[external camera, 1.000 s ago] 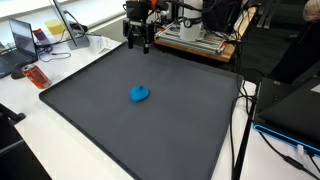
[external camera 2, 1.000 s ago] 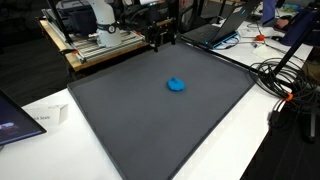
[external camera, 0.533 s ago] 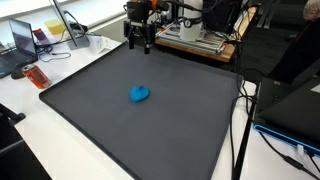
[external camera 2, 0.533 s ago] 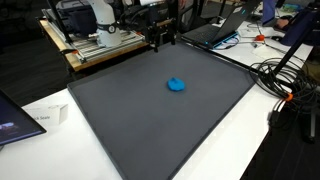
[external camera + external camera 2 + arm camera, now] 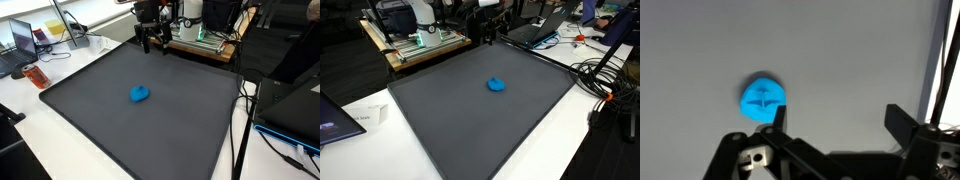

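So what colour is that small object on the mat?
The object is bright blue, clearest in the wrist view.

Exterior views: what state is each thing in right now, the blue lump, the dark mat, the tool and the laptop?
blue lump: lying on the mat, nothing touching it.
dark mat: spread flat on the white table.
tool: open, holding nothing, raised over the mat's far edge, apart from the lump.
laptop: lid open.

A: Exterior views?
B: Both high, far, facing the arm [image 5: 150, 18] across the dark mat [image 5: 150, 130], from different sides.
A: Wrist view?
B: Close, looking straight down; all three share the blue object [image 5: 763, 98].
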Robot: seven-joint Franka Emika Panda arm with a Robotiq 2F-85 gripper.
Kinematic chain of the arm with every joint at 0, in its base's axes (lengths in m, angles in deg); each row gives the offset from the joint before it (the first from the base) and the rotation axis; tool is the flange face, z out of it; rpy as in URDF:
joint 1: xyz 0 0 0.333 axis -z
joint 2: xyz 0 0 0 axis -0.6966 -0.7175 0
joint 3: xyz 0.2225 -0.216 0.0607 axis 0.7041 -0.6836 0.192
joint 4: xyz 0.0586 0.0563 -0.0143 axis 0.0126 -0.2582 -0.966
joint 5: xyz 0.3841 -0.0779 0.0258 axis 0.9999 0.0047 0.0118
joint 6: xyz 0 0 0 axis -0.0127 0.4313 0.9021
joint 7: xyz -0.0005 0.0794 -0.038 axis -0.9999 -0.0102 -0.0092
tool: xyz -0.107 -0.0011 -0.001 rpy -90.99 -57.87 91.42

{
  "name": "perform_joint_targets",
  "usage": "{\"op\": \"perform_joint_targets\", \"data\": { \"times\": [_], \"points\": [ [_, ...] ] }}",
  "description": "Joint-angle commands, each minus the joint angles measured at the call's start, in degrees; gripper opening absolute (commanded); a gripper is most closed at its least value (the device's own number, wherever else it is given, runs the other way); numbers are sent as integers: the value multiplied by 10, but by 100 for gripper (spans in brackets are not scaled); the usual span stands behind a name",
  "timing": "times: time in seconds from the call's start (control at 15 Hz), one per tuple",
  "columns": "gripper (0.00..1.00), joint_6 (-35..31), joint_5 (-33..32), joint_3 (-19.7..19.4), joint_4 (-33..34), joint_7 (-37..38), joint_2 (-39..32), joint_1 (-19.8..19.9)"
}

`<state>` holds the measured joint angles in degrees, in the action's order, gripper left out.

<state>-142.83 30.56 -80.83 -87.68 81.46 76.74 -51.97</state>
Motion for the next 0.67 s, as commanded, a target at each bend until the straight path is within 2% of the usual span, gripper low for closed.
{"op": "perform_joint_targets", "data": {
  "times": [0.0, 0.6],
  "points": [
    [100, 32, -1, 20, 45, 32, -51, 21],
    [100, 5, -30, 13, 91, 180, -157, 23]
  ]
}}
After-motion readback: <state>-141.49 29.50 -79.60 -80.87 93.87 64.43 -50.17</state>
